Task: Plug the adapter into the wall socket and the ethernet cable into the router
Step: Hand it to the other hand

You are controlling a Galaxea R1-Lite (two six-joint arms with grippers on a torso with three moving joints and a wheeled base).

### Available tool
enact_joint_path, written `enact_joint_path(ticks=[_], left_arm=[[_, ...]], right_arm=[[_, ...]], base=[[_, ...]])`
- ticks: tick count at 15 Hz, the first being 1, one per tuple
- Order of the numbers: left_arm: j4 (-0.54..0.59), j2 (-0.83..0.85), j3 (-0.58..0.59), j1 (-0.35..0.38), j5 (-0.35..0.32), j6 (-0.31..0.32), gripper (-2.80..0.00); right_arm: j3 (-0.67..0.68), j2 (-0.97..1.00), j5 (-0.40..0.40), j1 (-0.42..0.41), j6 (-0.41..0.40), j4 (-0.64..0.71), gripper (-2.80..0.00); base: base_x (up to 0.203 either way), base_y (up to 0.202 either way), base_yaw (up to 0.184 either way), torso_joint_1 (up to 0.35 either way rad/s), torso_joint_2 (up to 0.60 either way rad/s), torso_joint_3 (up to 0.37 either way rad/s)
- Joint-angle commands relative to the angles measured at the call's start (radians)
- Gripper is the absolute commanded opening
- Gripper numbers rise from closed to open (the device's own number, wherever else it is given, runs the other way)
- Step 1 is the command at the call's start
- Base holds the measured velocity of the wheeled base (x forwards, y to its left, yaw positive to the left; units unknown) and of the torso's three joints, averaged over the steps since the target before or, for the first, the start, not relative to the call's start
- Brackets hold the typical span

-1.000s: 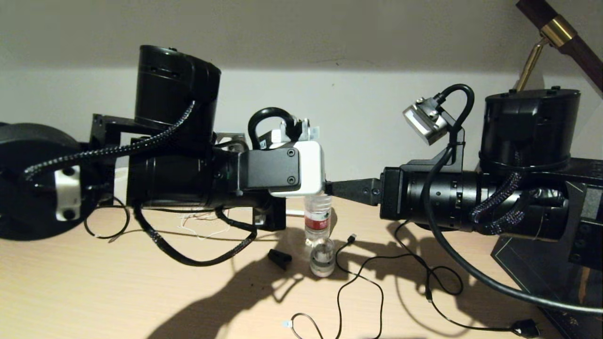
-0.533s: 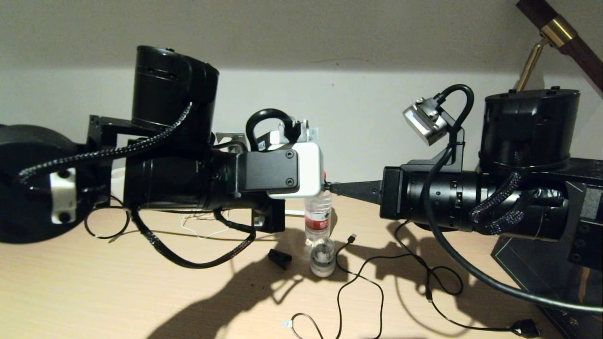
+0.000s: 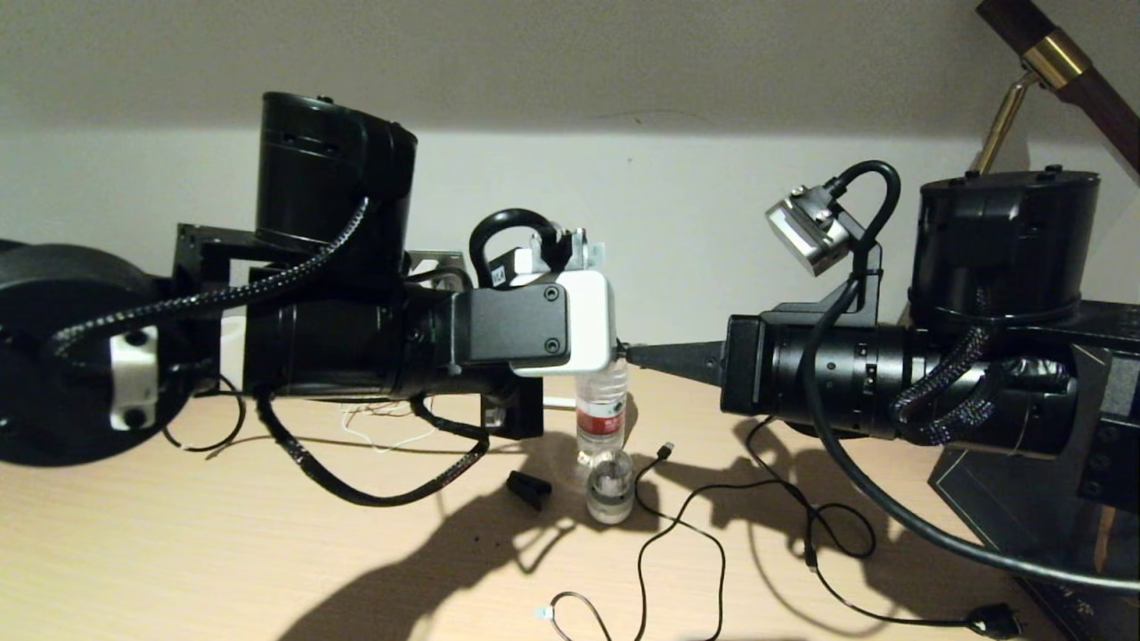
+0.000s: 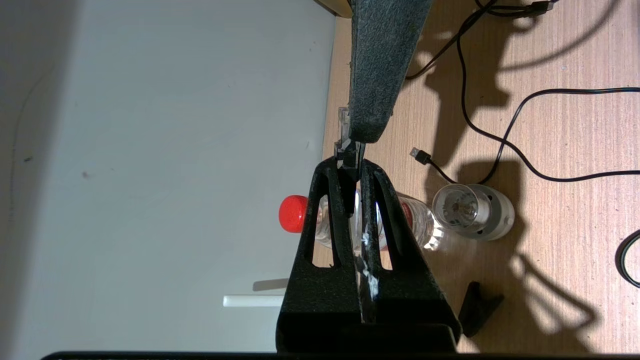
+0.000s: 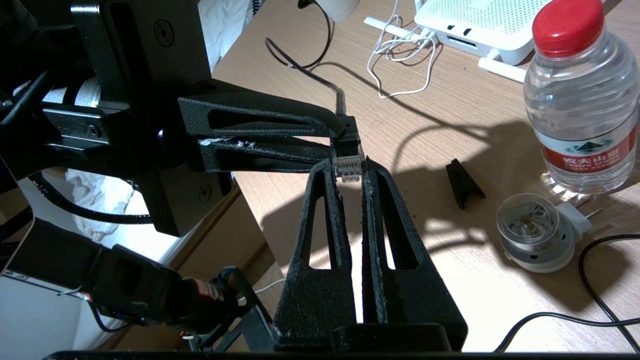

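In the head view, the left gripper [image 3: 614,349] and the right gripper [image 3: 634,352] meet tip to tip at the frame's centre, above a water bottle [image 3: 599,411] standing on the table [image 3: 178,552]. A loose black cable [image 3: 681,512] curls across the lower right.

In the left wrist view, the left gripper [image 4: 351,172] has its fingers [image 4: 336,220] clenched on the dark body of the ethernet cable [image 4: 348,155] plug, at centre frame. The right gripper's finger comes down from the top onto the same plug.

In the right wrist view, the right gripper [image 5: 348,167] pinches the clear tip of the ethernet cable [image 5: 348,162] at centre, while the left gripper [image 5: 337,140], reaching in from the left, clamps the plug's black rear. The router [image 5: 475,25] lies at the top right, near the bottle's red cap, with a thin white cord [image 5: 400,65] looped just beside it.
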Motion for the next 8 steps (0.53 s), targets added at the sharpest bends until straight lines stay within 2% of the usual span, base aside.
enact_joint_path(ticks=[1, 4, 7, 8], left_arm=[[-0.004, 0.001, 0.0, 0.0, -0.001, 0.002, 0.0], [-0.013, -0.005, 0.003, 0.001, -0.001, 0.002, 0.0], [-0.072, -0.035, 0.025, 0.015, -0.006, 0.002, 0.0], [-0.103, -0.052, 0.054, 0.027, -0.011, 0.003, 0.0]], right_arm=[[0.004, -0.001, 0.005, 0.002, 0.002, 0.0, -2.8], [0.004, -0.003, 0.002, 0.001, 0.011, 0.0, -2.8], [0.008, -0.003, -0.081, -0.001, 0.058, 0.0, -2.8], [0.004, -0.007, -0.106, -0.003, 0.099, 0.0, -2.8]], base=[[0.0, 0.0, 0.0, 0.0, 0.0, 0.0], [0.0, 0.0, 0.0, 0.0, 0.0, 0.0], [0.0, 0.0, 0.0, 0.0, 0.0, 0.0], [0.0, 0.0, 0.0, 0.0, 0.0, 0.0]])
